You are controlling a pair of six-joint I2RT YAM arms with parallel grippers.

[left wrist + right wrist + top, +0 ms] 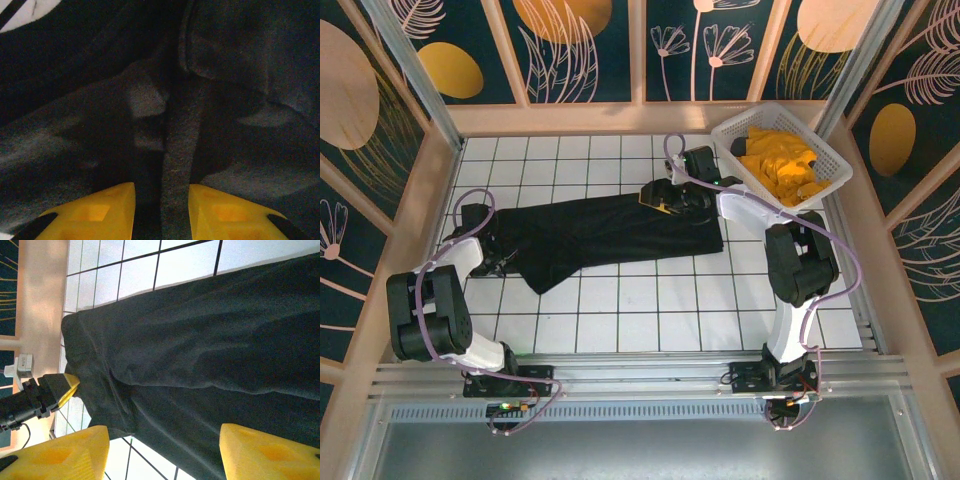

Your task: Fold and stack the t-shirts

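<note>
black t-shirt (610, 235) spread flat on white tiled tabletop (620, 310), reaching from left fingers (505, 262) across to right fingers (665, 203). white basket (832, 168) just beyond right fingers, orange-yellow t-shirts (782, 165) heaped inside. right fingers wide apart above black cloth. left fingers close-set around a raised fold; cannot tell whether clamped.

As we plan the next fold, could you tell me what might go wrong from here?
The left gripper seems to pinch only a narrow ridge of the large black cloth t-shirt, which could slip out. The right gripper is open over the rumpled cloth and may catch several layers.
</note>
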